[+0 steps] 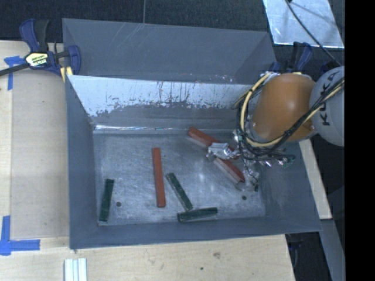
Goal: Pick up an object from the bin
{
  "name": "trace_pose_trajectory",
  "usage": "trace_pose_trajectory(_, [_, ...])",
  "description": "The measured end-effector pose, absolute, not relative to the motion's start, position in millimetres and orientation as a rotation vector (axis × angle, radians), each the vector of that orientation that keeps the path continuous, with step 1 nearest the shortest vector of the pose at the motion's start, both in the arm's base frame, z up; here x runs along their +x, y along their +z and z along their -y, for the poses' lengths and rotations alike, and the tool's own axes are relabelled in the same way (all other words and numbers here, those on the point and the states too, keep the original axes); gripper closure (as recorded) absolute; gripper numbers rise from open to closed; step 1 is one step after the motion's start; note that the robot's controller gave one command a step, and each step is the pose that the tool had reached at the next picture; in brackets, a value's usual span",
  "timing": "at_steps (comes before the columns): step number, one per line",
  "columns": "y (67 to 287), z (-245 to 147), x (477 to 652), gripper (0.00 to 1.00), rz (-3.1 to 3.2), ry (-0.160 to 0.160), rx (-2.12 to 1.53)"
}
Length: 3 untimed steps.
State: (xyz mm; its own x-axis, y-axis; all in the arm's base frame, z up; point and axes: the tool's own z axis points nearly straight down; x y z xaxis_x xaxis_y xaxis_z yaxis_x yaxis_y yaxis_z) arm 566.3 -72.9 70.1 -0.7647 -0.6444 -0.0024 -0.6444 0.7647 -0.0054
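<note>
Down at the right end of the bin (76, 157), the end effector (239, 165) sits low over the floor, under the arm's orange wrist cover (281, 113) and its looped cables (249, 107). Whether it is spread or pressed together cannot be told from the camera view, because its metal parts are lost among cables and shadow.

Directly beneath it lies a dark red stick (229, 170), slanting from upper left to lower right. The end effector is over this stick and looks to be touching it, though no grip on it can be made out. A second red stick (199, 136) lies just up and to the left of the end effector, near the back wall.

Farther to its left an orange stick (158, 177) runs front to back, with a dark green stick (179, 191) just beside it. A short green stick (197, 214) lies below and left of the end effector by the front wall. A far green stick (105, 201) lies well apart at the left end.
</note>
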Motion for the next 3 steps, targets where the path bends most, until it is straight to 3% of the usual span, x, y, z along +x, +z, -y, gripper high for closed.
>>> trace_pose_trajectory(1, [70.6, 130.7, 577.7, 0.0, -2.991, 0.002, -0.952])
trace_pose_trajectory(2, [71.8, 130.1, 578.1, 1.0, -2.99, 0.0, -0.955])
trace_pose_trajectory(3, [71.1, 130.4, 578.2, 0.0, -2.988, -0.001, -0.953])
